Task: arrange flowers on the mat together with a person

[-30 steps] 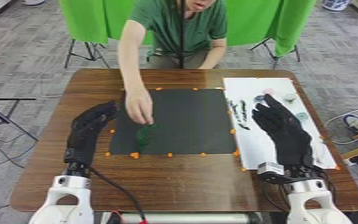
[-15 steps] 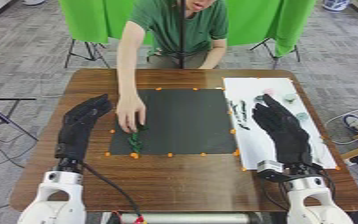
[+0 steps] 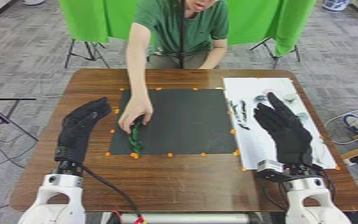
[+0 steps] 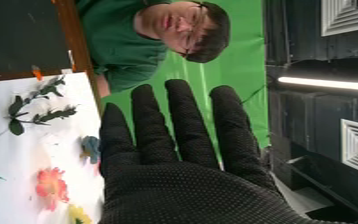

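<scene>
Head view: a sprig (image 3: 135, 140) is held at its far end by a person's hand (image 3: 138, 109), probably for adjustment along the mat's (image 3: 189, 125) left side. The left hand (image 3: 81, 122) and right hand (image 3: 284, 131) are held open and apart, presumably to leave room; flowers (image 4: 53, 188) are laid ready on the sheet (image 3: 244, 86).

From the head, we look forward and down; nearer, from the right wrist, we face bright-green cloth (image 4: 245, 60) across the white rectangular sheet (image 4: 7, 150) both views share.
</scene>
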Robot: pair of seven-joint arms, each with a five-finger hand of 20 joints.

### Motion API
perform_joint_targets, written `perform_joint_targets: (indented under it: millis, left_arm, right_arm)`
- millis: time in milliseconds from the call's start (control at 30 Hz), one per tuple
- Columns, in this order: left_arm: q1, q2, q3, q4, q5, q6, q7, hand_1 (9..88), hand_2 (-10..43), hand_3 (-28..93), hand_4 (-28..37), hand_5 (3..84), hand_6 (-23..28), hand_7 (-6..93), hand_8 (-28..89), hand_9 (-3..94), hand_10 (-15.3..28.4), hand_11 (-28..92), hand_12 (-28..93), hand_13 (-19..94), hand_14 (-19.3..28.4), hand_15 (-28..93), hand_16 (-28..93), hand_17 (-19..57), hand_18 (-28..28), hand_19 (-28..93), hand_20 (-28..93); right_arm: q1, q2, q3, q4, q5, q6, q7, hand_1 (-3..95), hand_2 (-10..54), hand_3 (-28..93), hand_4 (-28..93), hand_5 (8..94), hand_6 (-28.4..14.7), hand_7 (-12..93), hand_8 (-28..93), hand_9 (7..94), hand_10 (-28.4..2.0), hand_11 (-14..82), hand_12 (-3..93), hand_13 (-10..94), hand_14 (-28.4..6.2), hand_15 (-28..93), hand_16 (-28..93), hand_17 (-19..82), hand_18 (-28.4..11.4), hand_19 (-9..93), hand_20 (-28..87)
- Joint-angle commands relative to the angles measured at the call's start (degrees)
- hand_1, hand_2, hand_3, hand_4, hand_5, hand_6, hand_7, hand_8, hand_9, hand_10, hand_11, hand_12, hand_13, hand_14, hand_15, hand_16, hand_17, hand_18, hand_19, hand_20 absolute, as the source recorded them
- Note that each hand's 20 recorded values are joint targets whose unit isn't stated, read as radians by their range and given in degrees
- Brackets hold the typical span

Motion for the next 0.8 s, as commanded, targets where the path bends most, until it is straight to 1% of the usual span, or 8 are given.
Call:
perform_joint_targets:
  millis: [33,167,267,433,600,700,767,800]
  left_arm:
    - [1.25,0.16,-0.02,0.05,-0.01,0.73,-0.22,33.1,-6.9,61,-14.5,47.8,3.6,16.4,-6,43.8,11.9,18,17,36,15.3,14,6,7.5,10.7,7,21]
    - [1.27,0.27,-0.20,0.13,-0.19,0.68,-0.75,33.0,-6.8,61,-14.4,47.7,3.6,16.3,-6,43.8,11.9,18,17,36,15.3,14,6,7.4,10.7,7,21]
    - [1.47,0.01,-0.29,0.10,-0.22,0.59,-0.86,32.9,-6.8,61,-14.3,47.7,3.6,16.3,-6,43.8,11.9,18,17,36,15.3,14,6,7.3,10.8,7,21]
    - [1.55,0.27,-0.24,0.17,-0.29,0.36,-0.82,32.9,-6.7,60,-14.3,47.7,3.6,16.3,-6,43.8,11.9,18,17,35,15.4,15,6,7.2,10.7,7,21]
    - [1.73,0.30,-0.31,0.04,-0.47,0.66,-0.87,32.9,-6.7,60,-14.3,47.6,3.7,16.2,-6,43.8,11.8,17,17,35,15.4,14,6,7.1,10.8,7,20]
    - [1.31,0.35,-0.20,0.27,-0.44,0.39,-1.15,32.7,-6.9,61,-14.3,47.6,3.6,16.2,-6,43.8,11.8,17,17,35,15.4,14,6,7.1,10.8,7,20]
    - [1.37,0.31,-0.16,0.25,-0.44,0.43,-1.08,32.8,-6.8,61,-14.4,47.6,3.6,16.1,-6,43.8,11.9,17,17,35,15.4,14,6,7.0,10.8,7,20]
    - [1.33,0.30,-0.17,0.27,-0.39,0.27,-1.35,32.8,-6.8,61,-14.4,47.6,3.6,16.1,-6,43.7,11.9,17,17,35,15.3,14,6,7.0,10.7,7,20]
  right_arm:
    - [-0.15,0.05,-0.10,0.08,-0.24,0.25,-0.63,6.5,-9.5,74,-25,32.9,-3.1,8,-7,38.5,-14.8,4.0,15.8,28,-15.4,7,22,11,-14.5,5,24]
    - [-0.47,0.04,-0.06,-0.05,-0.91,-0.36,-0.46,8.0,-9.5,76,-24,33.1,-3.1,8,-7,38.5,-14.8,3.9,15.8,28,-15.5,6,22,11,-14.5,5,24]
    - [-0.53,-0.29,0.01,-0.07,-0.99,-0.37,-0.46,9.1,-9.5,76,-24,33.2,-3.2,8,-7,38.5,-14.8,3.9,15.9,28,-15.5,6,22,11,-14.2,5,24]
    - [-0.28,-0.32,0.01,0.05,-1.18,-0.62,-0.28,9.7,-9.5,76,-24,33.3,-3.1,8,-7,38.5,-14.7,4.0,16.0,28,-15.6,6,22,12,-14.0,5,24]
    - [-0.56,-0.55,0.17,-0.13,-1.14,-0.58,-0.20,9.7,-9.5,76,-24,33.5,-3.3,8,-7,38.5,-14.7,3.9,16.0,28,-15.7,6,22,11,-14.0,5,24]
    - [-0.69,-0.61,0.21,-0.22,-1.13,-0.48,-0.12,9.7,-9.5,76,-24,33.5,-3.2,8,-7,38.5,-14.7,3.9,16.0,28,-15.7,6,22,11,-14.1,5,24]
    - [-0.41,-0.60,0.19,-0.04,-1.32,-0.84,-0.11,9.6,-9.5,76,-24,33.6,-3.2,9,-7,38.5,-14.7,3.9,16.0,28,-15.7,6,22,11,-14.1,5,24]
    - [-0.61,-0.66,0.20,-0.13,-1.29,-0.77,-0.03,9.6,-9.5,76,-24,33.6,-3.2,8,-7,38.5,-14.7,3.9,16.0,28,-15.6,6,22,11,-14.1,5,24]
